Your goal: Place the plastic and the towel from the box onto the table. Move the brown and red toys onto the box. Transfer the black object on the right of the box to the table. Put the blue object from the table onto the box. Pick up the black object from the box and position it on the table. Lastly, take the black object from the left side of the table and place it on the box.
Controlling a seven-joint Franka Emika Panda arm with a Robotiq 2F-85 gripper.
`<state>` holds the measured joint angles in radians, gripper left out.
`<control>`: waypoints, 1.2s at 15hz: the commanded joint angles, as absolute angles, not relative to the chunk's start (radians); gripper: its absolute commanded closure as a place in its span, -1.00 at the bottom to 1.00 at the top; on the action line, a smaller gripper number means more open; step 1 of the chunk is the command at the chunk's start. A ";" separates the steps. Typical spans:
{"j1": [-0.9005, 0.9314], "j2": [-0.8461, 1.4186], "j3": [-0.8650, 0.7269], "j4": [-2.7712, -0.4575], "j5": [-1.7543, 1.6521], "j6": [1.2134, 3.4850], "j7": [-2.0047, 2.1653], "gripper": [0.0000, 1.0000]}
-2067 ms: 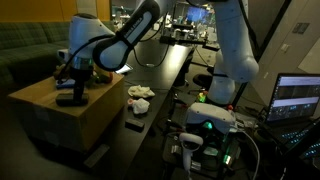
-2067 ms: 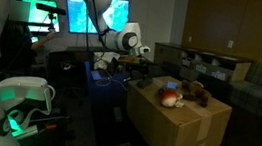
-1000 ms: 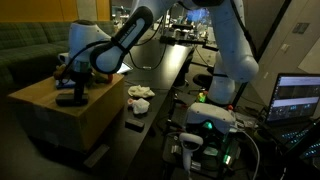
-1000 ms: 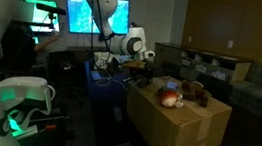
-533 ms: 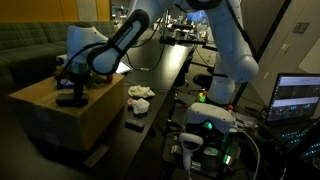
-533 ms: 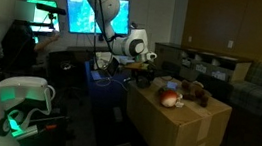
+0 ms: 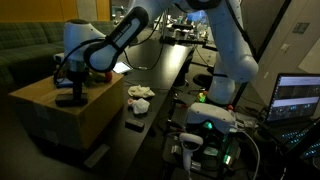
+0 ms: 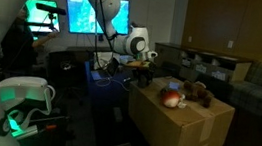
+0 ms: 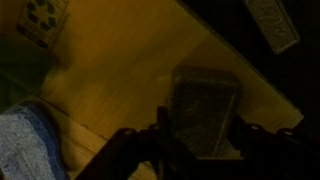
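Wrist view: gripper straddles the black object on the box, grip unclear; only an exterior view shows the red toy.

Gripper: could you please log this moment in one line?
gripper: straddling black object | location: box top | contact: unclear
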<state>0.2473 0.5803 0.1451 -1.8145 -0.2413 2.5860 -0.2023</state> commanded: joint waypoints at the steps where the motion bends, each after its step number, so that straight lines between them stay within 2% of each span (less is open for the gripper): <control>1: 0.245 0.554 0.150 -1.814 -0.250 2.546 -0.225 0.35; 8: 0.252 0.429 0.156 -1.935 -0.253 2.559 -0.204 0.35; 18: 0.291 0.216 0.204 -2.300 -0.269 2.646 -0.108 0.35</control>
<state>0.2713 0.2946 0.1952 -2.1714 -0.2414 2.5880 -0.1695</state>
